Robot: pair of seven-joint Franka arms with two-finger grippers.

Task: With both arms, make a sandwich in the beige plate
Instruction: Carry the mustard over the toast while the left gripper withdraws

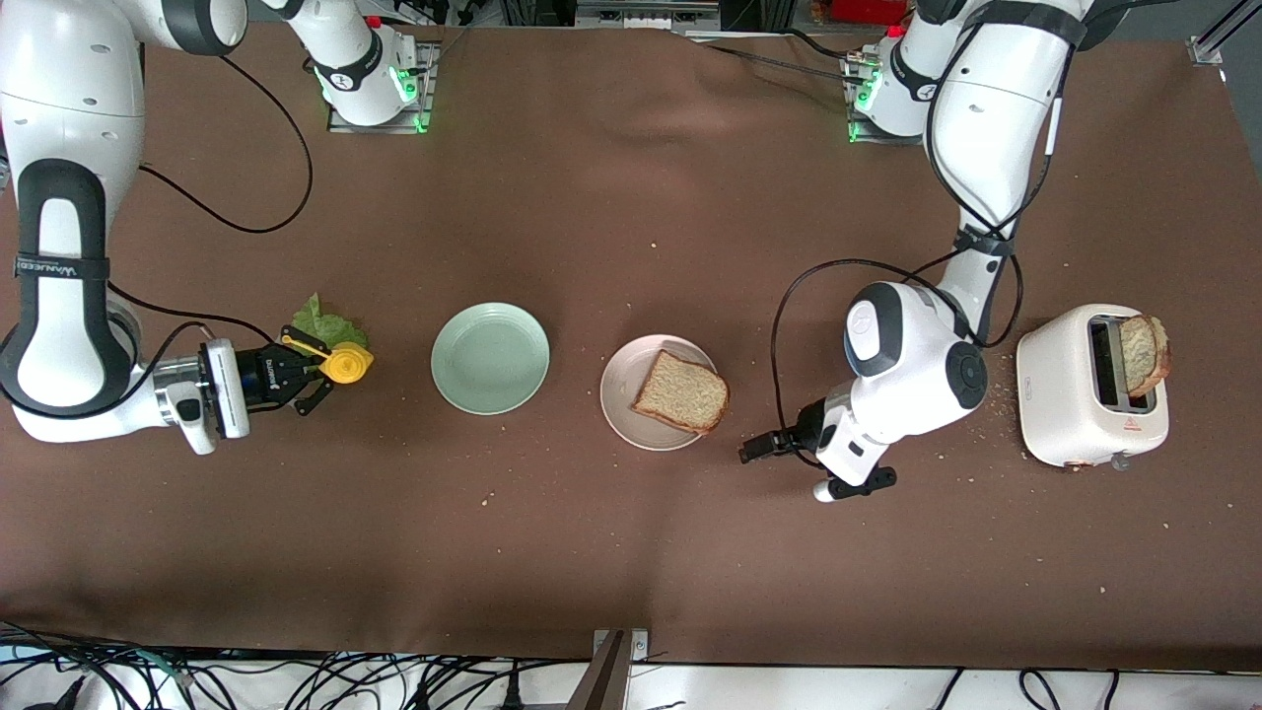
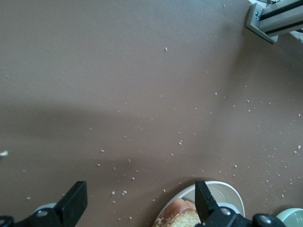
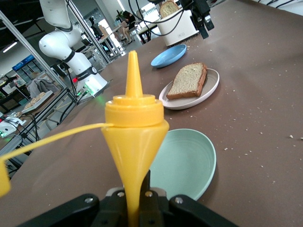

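One brown bread slice (image 1: 682, 391) lies on the beige plate (image 1: 631, 414) mid-table. Another slice (image 1: 1144, 353) sticks up out of the toaster. The green lettuce leaf (image 1: 320, 320) lies on the table toward the right arm's end. Beside the leaf, my right gripper (image 1: 320, 380) is shut on a yellow squeeze bottle (image 1: 347, 365); in the right wrist view the bottle (image 3: 135, 127) fills the middle and its nozzle points up. My left gripper (image 1: 764, 446) hangs open and empty just off the beige plate's rim (image 2: 227, 189), its fingers (image 2: 73, 201) wide apart.
A pale mint-green plate (image 1: 490, 357) stands between the bottle and the beige plate. A white toaster (image 1: 1092, 385) stands toward the left arm's end. A blue plate (image 3: 169, 56) shows in the right wrist view between the beige plate and the toaster. Crumbs dot the brown tablecloth.
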